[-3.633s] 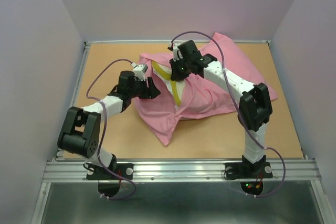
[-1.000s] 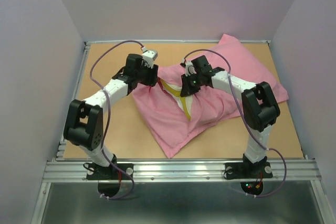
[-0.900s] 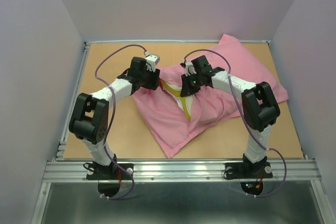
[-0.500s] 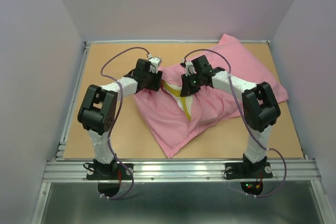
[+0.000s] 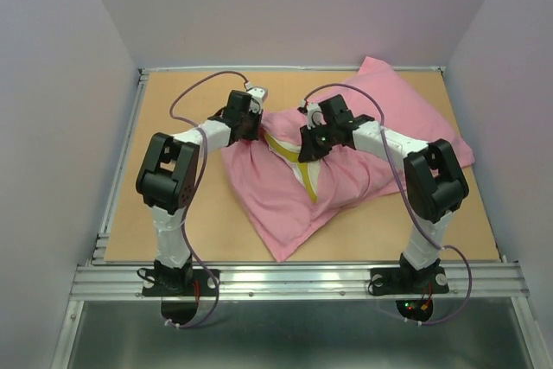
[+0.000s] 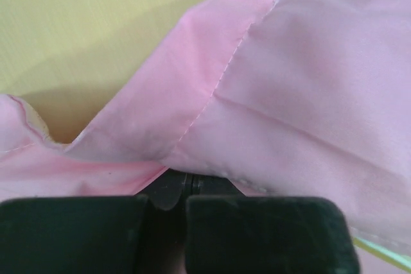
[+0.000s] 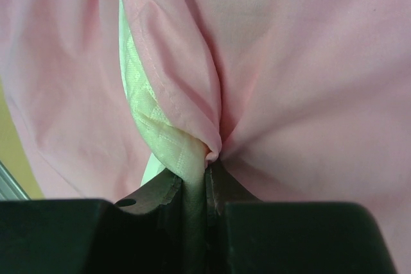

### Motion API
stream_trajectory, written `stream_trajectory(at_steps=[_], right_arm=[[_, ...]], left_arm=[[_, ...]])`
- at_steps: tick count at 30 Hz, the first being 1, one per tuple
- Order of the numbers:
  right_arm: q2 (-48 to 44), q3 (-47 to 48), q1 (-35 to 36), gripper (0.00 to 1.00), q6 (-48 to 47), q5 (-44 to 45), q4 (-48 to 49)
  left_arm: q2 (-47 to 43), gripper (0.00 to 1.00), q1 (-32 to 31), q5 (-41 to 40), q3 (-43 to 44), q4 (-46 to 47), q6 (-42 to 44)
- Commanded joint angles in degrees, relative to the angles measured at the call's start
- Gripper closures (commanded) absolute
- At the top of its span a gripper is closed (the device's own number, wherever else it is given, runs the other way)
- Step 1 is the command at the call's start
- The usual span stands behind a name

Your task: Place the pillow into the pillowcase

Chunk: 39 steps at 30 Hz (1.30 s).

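Pillowcase | our left gripper just snapped shut on its hem | right gripper pinches it plus pillow corner between fingertips | we reckon mouth-stretching's next

The thin pink cloth pillowcase looks matt and smooth, its hem stitched. Between the right gripper's matt black plastic fingers, the thick cream cloth pillow shows a dimpled, quilted surface.
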Motion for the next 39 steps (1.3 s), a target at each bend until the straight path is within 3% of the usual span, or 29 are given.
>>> stream_trajectory(at_steps=[1,7,14,18,22,26,30,36,39], right_arm=[[0.0,-4.1,0.7,0.99,-2.6,-1.5,-3.4],[2.0,-6.3,0.7,0.99,-5.8,-0.3,-4.1],[7.1,3.0,0.7,0.99,-0.6,0.4,-3.9],[12.3,13.2,0.6,0.99,4.1,4.2,-3.4],[13.7,16.9,0.6,1.0,10.0,6.5,-0.5],[13.6,16.4,0.6,0.99,13.9,8.3,2.3],[13.7,14.8,0.6,0.99,14.5,8.7,3.1],[13.7,11.8,0.6,0.99,14.6,7.8,4.3],[13.6,11.2,0.6,0.99,14.2,7.4,4.6]], left_arm=[[-9.2,1.0,4.0,-0.8,3.8,1.5,1.2],[-15.6,1.0,6.9,2.1,8.9,-0.4,3.5],[-20.3,1.0,7.0,21.5,8.2,-9.7,5.9],[-24.0,1.0,5.4,32.1,3.2,-18.0,12.3],[-24.7,1.0,3.7,36.2,2.7,-26.9,21.7],[-22.9,1.0,4.4,33.5,4.0,-31.4,23.0],[-25.6,0.54,6.3,32.6,3.0,-27.7,24.0],[-30.2,0.32,6.3,37.5,1.9,-30.0,37.9],[-30.8,0.31,4.6,33.7,-0.3,-29.3,45.0]])
